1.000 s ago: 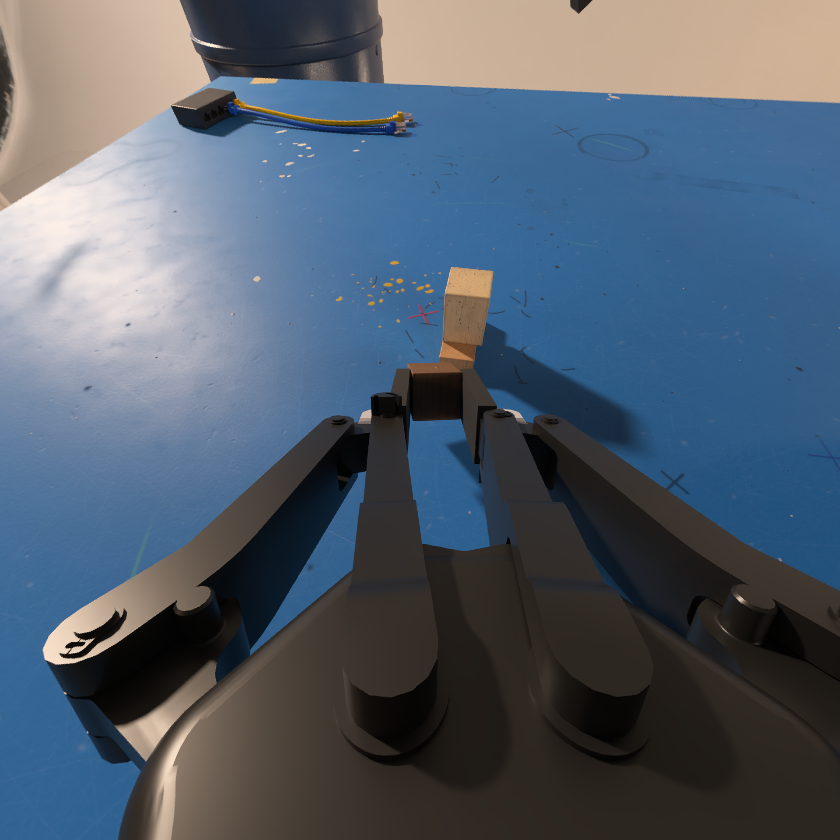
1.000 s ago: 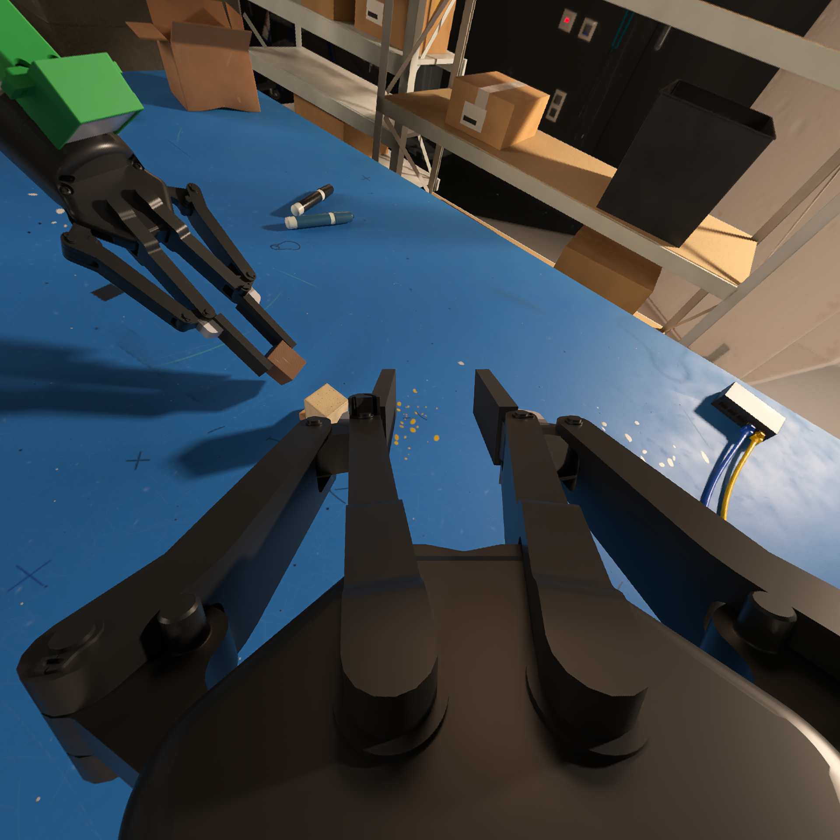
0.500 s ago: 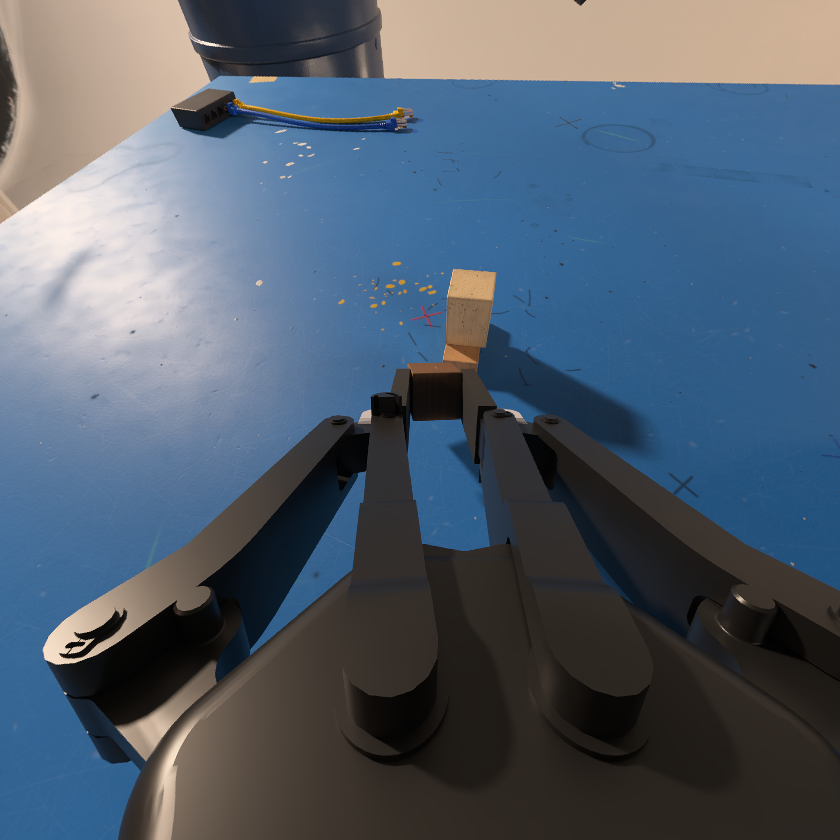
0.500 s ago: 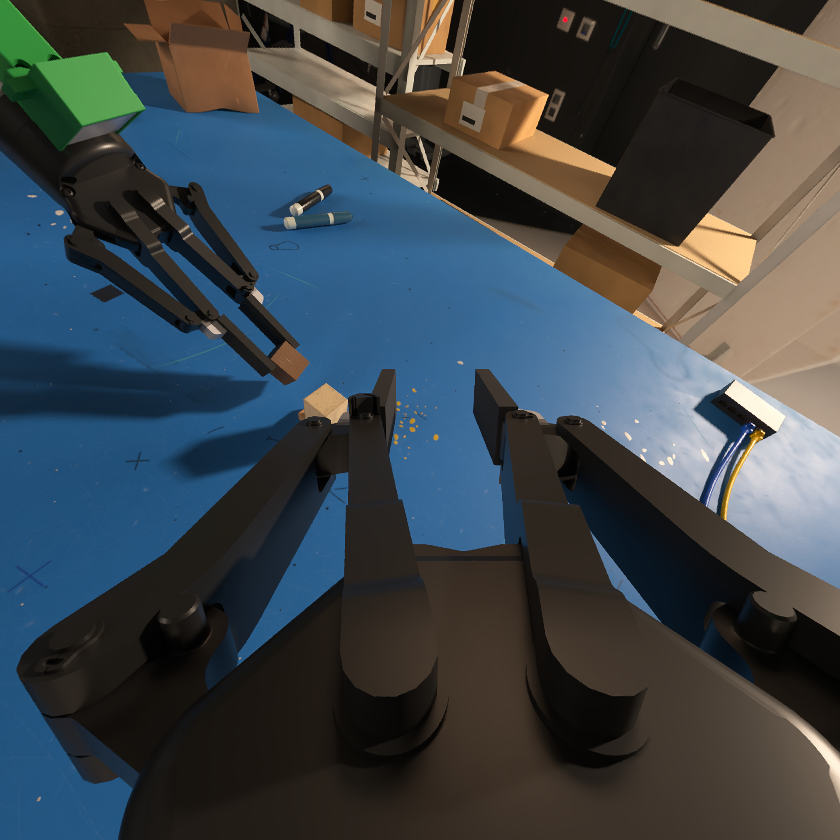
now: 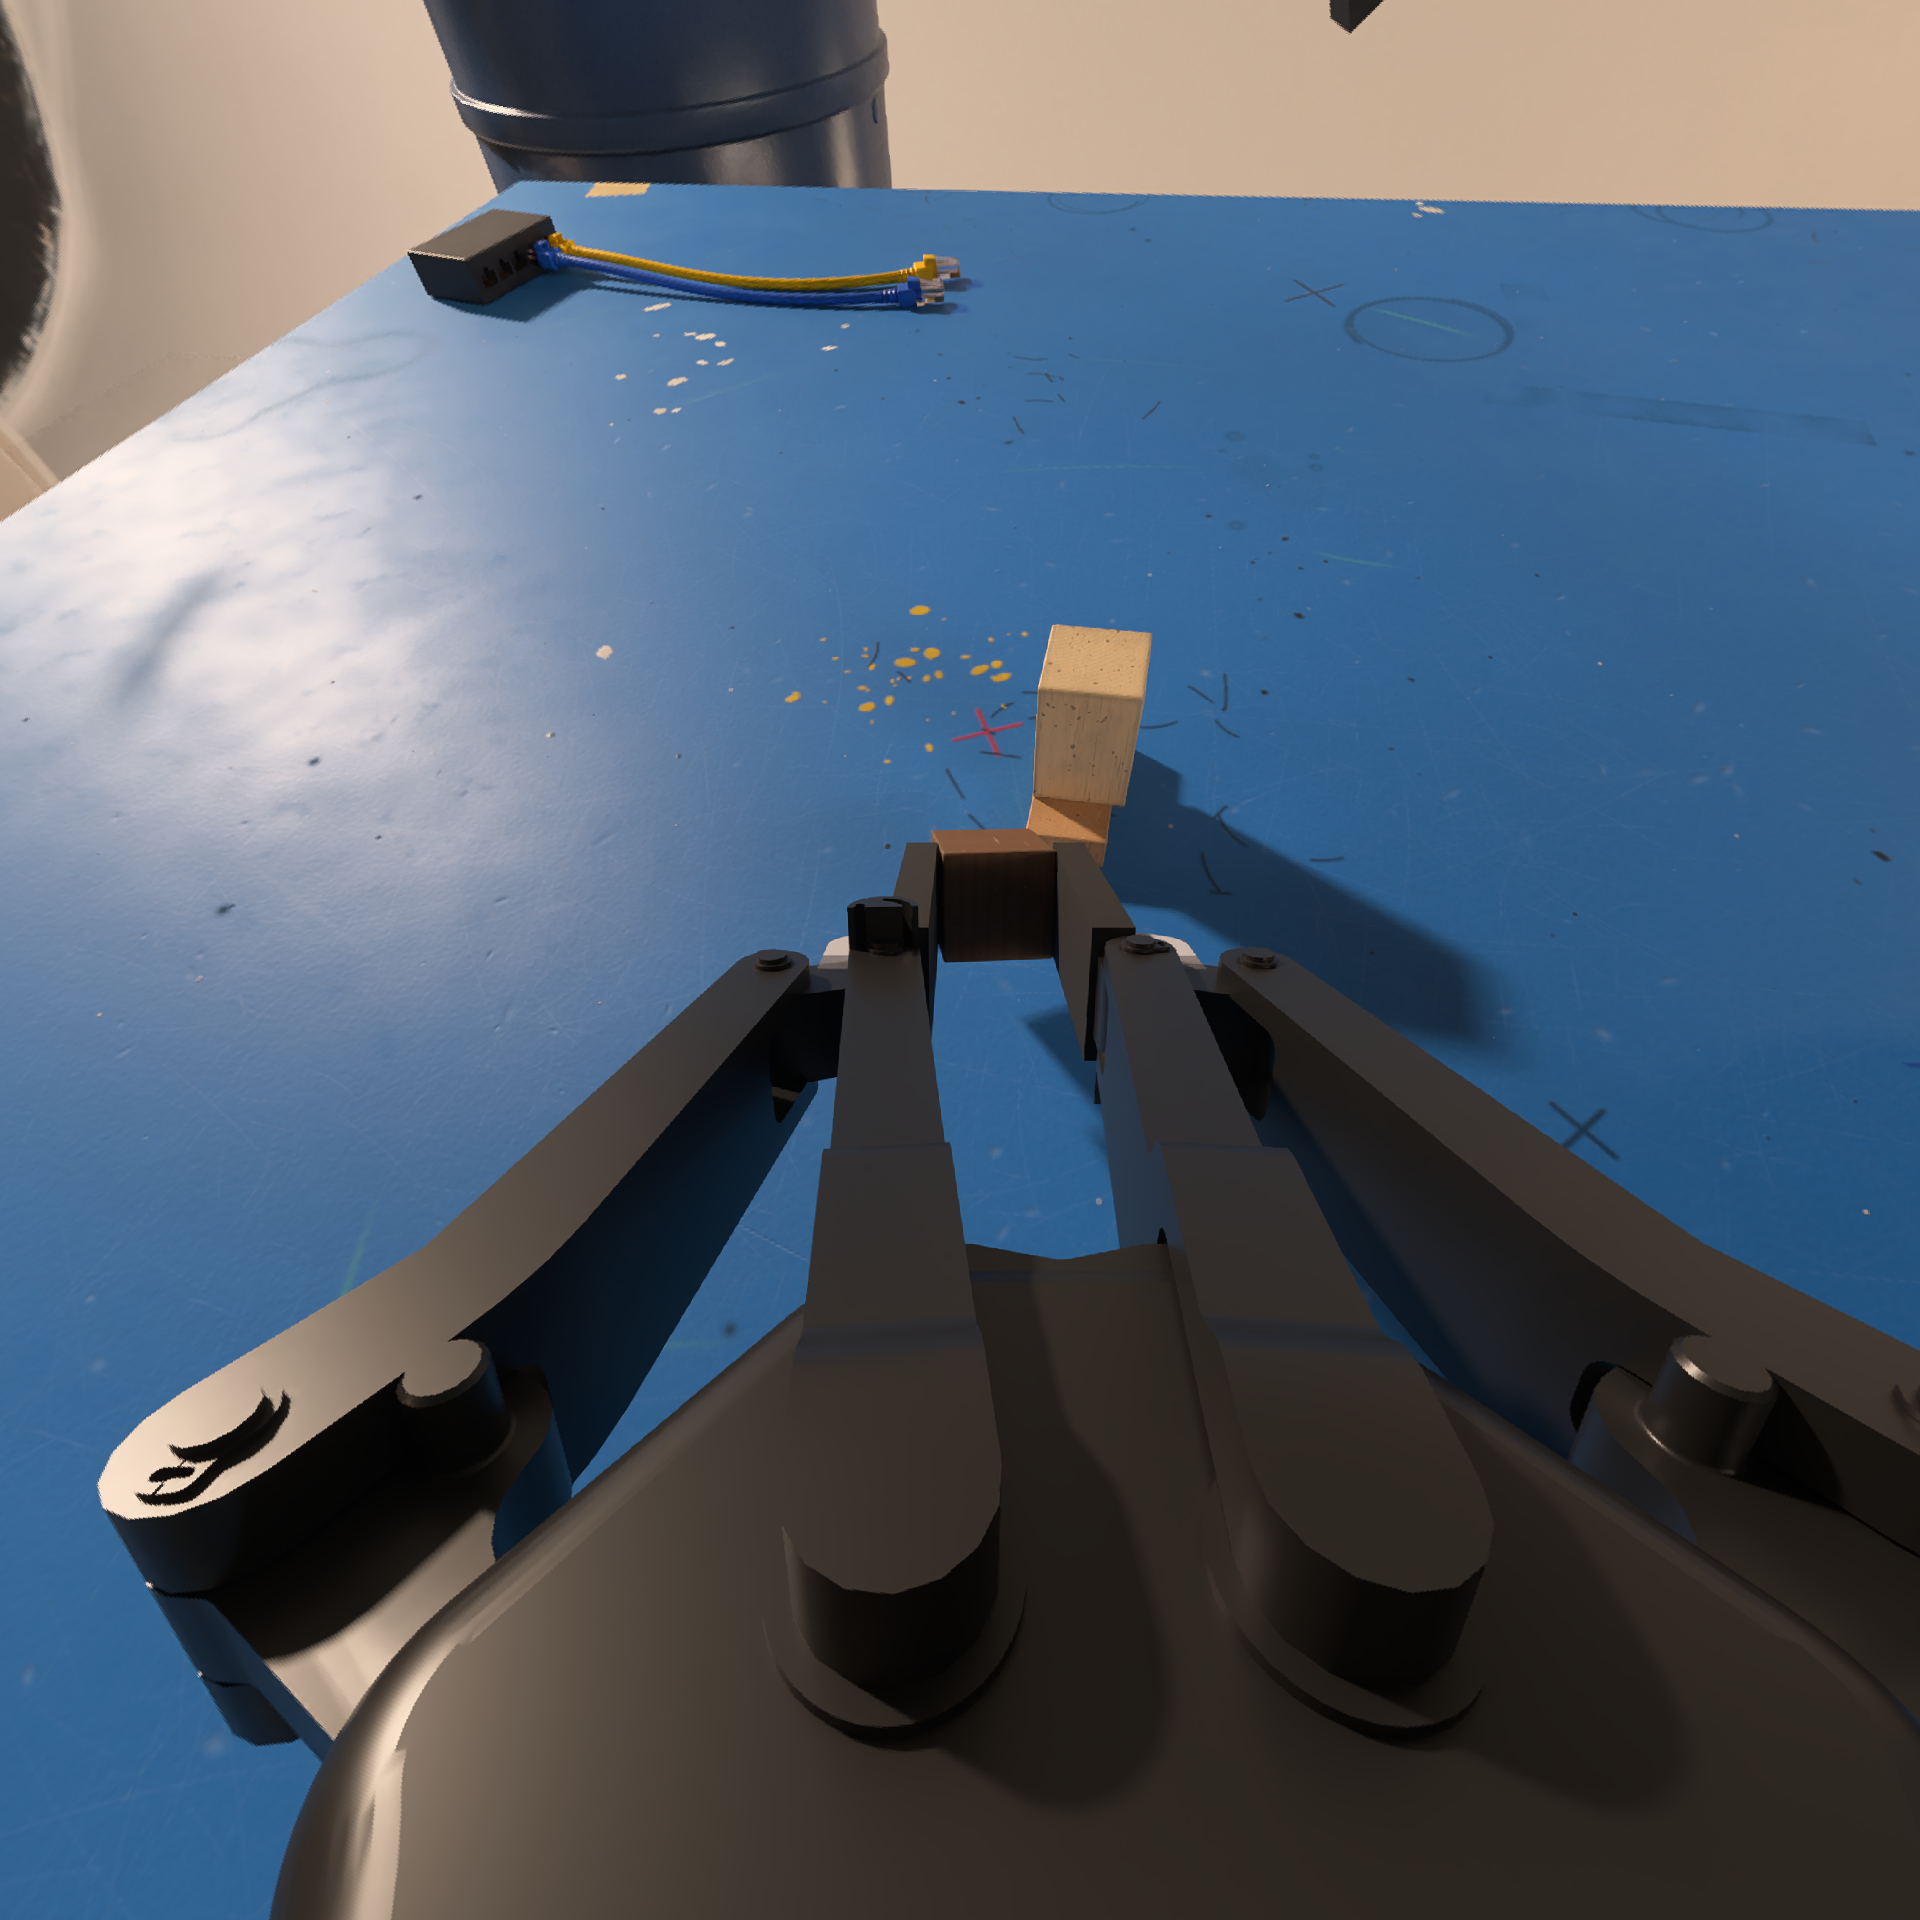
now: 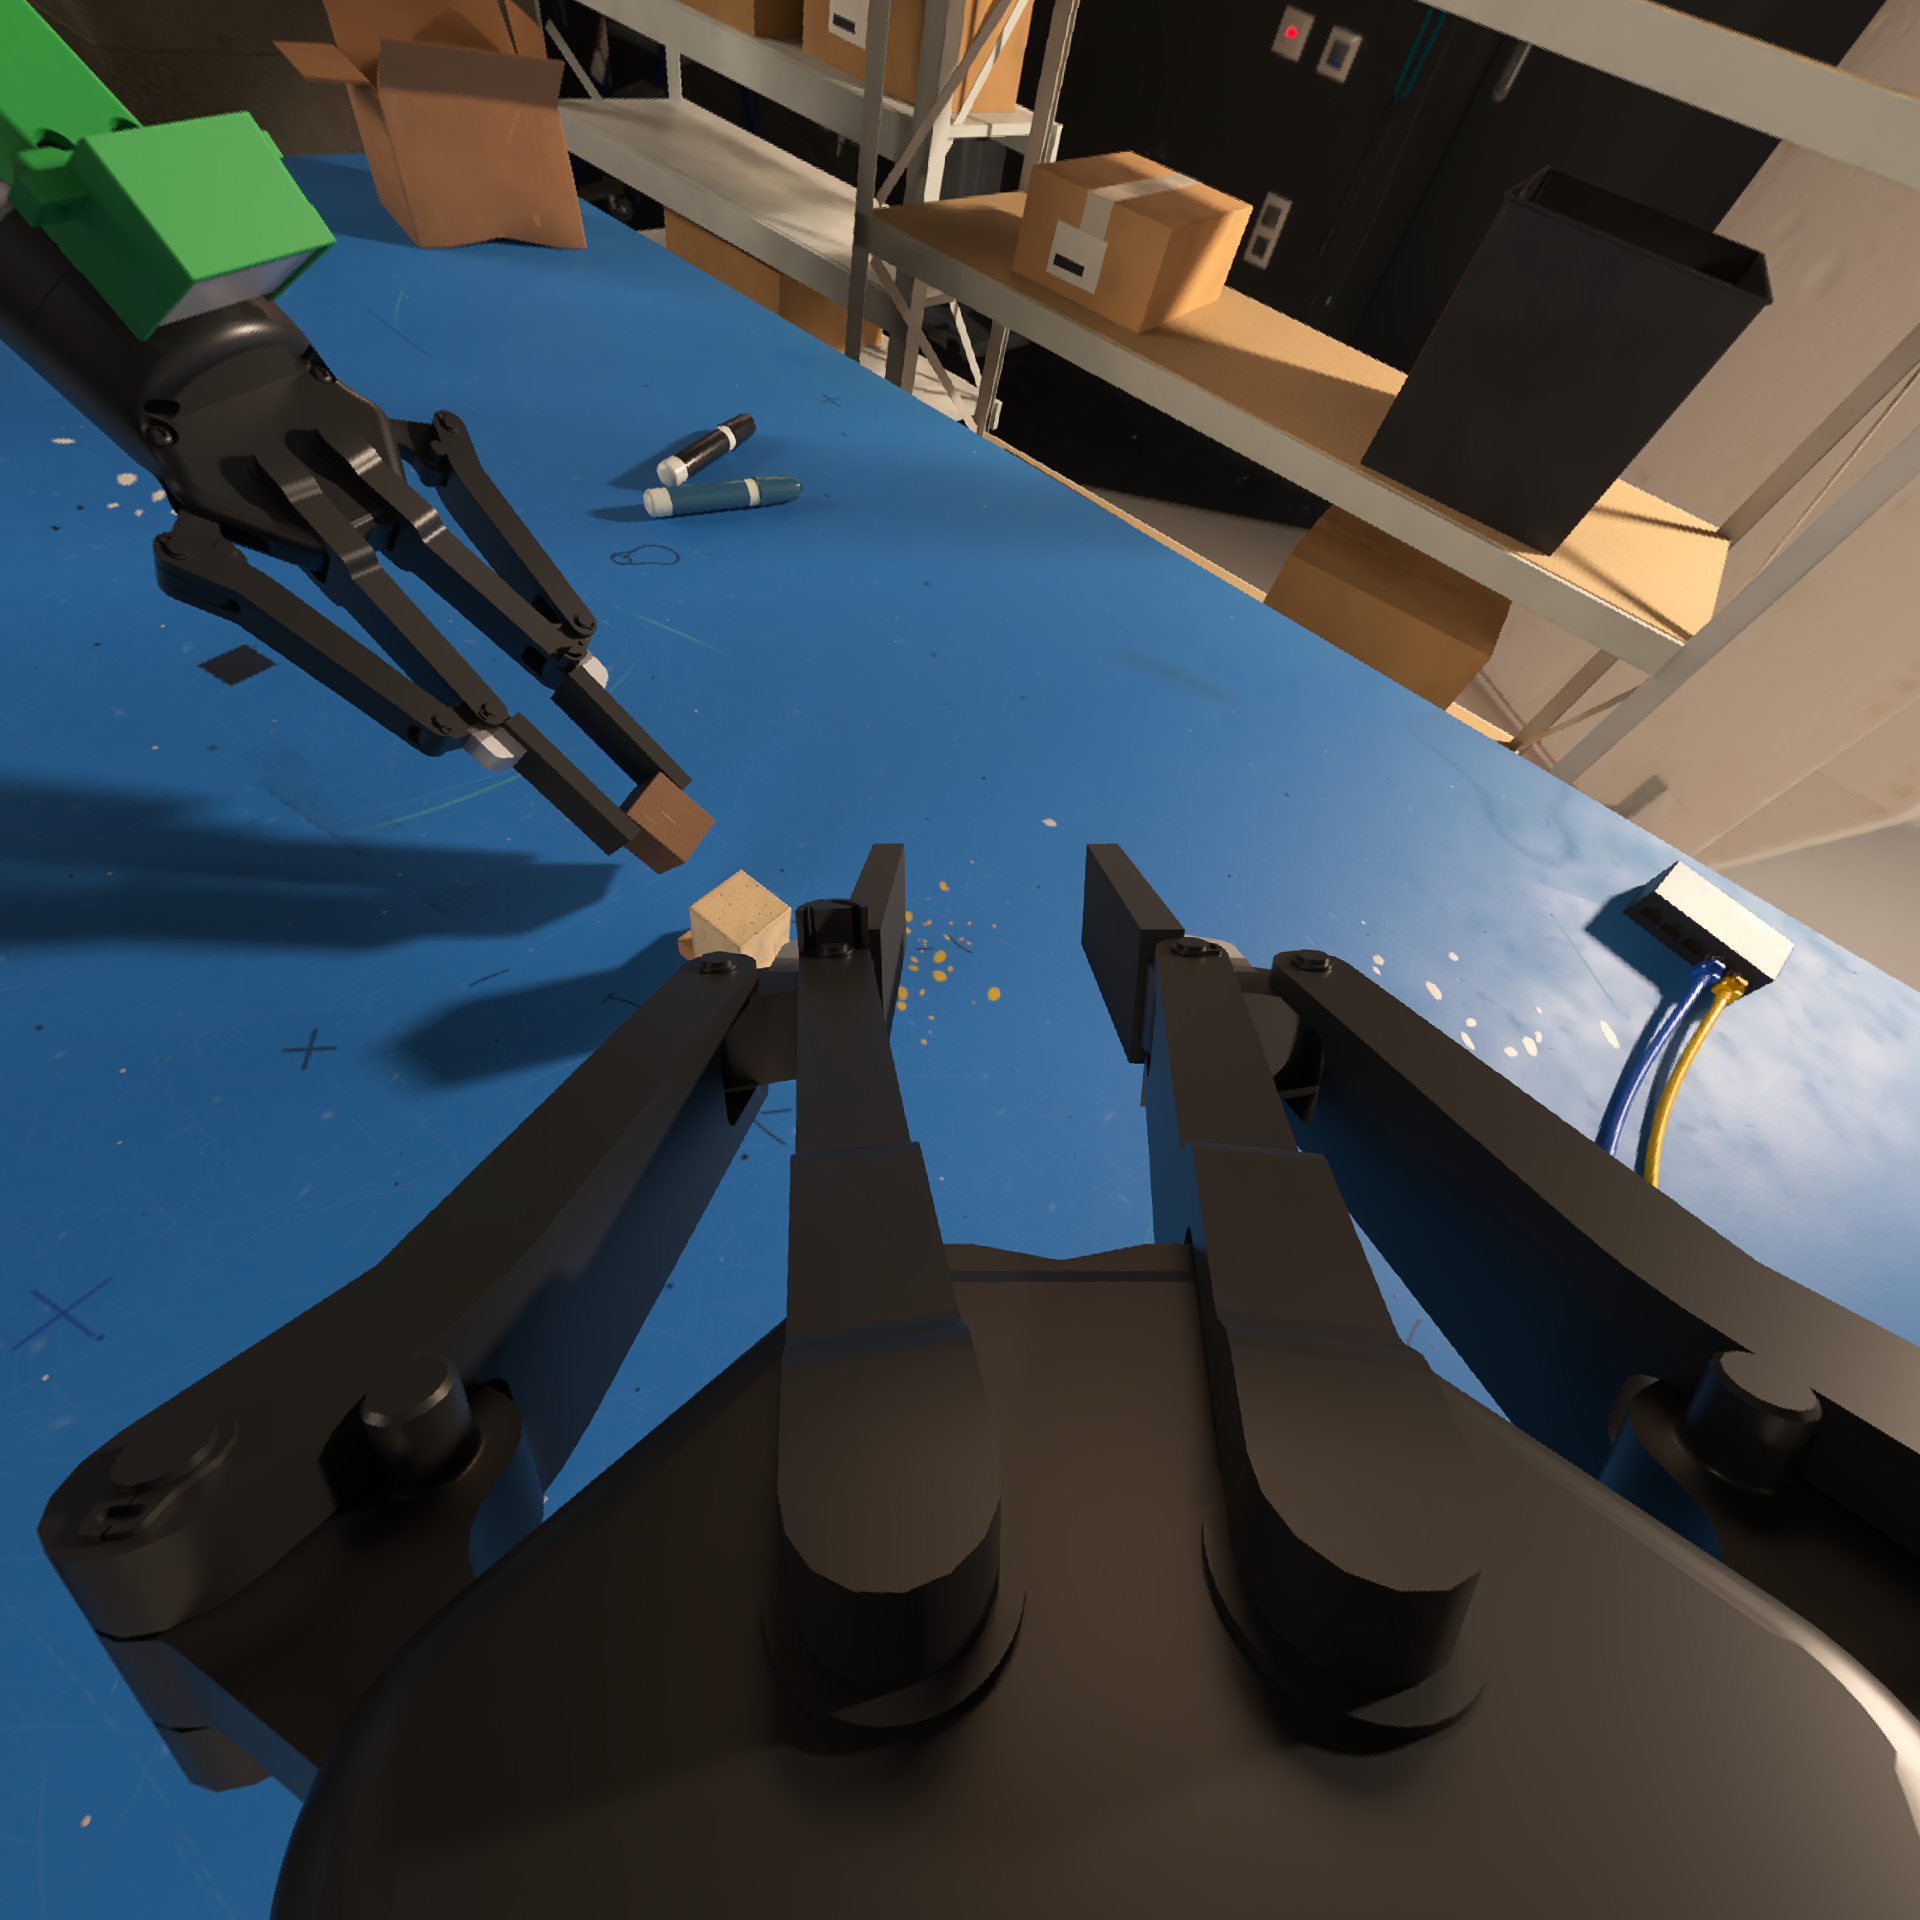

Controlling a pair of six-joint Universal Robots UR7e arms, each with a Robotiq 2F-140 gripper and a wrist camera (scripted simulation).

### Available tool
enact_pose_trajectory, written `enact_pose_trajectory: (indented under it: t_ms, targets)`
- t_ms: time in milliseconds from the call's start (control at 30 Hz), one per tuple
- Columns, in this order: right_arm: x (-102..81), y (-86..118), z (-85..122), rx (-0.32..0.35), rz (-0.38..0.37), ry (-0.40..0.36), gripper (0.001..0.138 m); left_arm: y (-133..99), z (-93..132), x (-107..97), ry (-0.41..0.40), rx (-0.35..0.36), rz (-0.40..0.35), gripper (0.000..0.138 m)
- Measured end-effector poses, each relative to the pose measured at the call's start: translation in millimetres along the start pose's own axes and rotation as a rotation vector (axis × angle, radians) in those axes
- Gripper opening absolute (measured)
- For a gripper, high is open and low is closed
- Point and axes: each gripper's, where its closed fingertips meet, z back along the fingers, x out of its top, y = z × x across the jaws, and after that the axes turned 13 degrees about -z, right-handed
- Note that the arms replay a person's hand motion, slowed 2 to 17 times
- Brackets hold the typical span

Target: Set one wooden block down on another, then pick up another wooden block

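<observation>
My left gripper (image 5: pixel 995 883) is shut on a dark brown wooden block (image 5: pixel 992 896) and holds it above the blue table (image 5: pixel 416 831). Just beyond it a pale wooden block (image 5: pixel 1091 717) stands on an orange-tan block (image 5: pixel 1070 826). In the right wrist view the left gripper (image 6: pixel 649 821) holds the brown block (image 6: pixel 670 824) up and left of the pale block (image 6: pixel 738 914), which rests on the partly hidden tan block (image 6: pixel 688 943). My right gripper (image 6: pixel 992 904) is open and empty, above the table just right of the stack.
A black hub with blue and yellow cables (image 5: pixel 488 268) lies at the far left; it also shows in the right wrist view (image 6: pixel 1704 925). Two markers (image 6: pixel 717 473) lie on the table. A cardboard box (image 6: pixel 468 145) stands at the table's far end. Shelving with boxes (image 6: pixel 1132 229) stands beyond the edge.
The left gripper with the brown block has crept slightly toward the stack. The right gripper has hardly moved.
</observation>
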Motion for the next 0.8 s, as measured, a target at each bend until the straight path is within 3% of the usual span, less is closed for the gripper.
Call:
enact_pose_trajectory:
  t_ms: [800]
  targets:
    - [-1.7,-2.9,-0.6,-0.001,-0.009,0.004,0.046,-3.4,-8.3,6.9,-0.027,-0.011,-0.001,0.029]
